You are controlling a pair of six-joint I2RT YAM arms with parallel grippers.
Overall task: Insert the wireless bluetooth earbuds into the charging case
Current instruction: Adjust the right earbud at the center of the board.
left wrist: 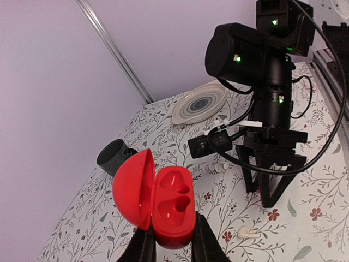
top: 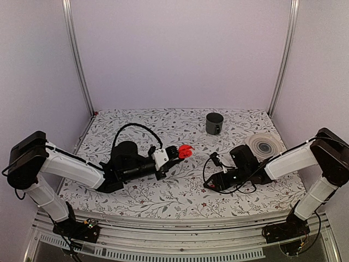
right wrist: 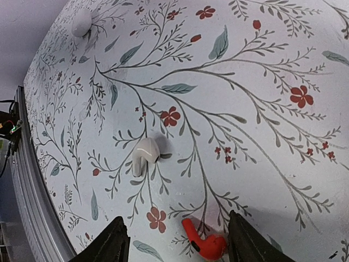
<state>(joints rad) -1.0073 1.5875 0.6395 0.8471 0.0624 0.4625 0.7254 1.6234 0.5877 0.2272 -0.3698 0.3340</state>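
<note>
My left gripper [left wrist: 172, 226] is shut on a red charging case [left wrist: 172, 210], held above the table with its lid swung open to the left. Both hollows of the case look empty. The case [top: 185, 151] sits at mid-table in the top view. My right gripper [right wrist: 175, 214] hangs open just over the table, with a red earbud [right wrist: 207, 246] lying on the cloth between its fingers, nearer the right one. A white earbud [right wrist: 144, 155] lies a little beyond the gripper, untouched. The left wrist view shows a white earbud [left wrist: 245, 233] beside the right arm's fingers.
A grey mug [top: 214, 123] stands at the back of the table. A pale plate with dark rings [top: 263, 145] lies at the right, behind the right arm. Another small white object [right wrist: 82, 22] rests far off on the flowered cloth.
</note>
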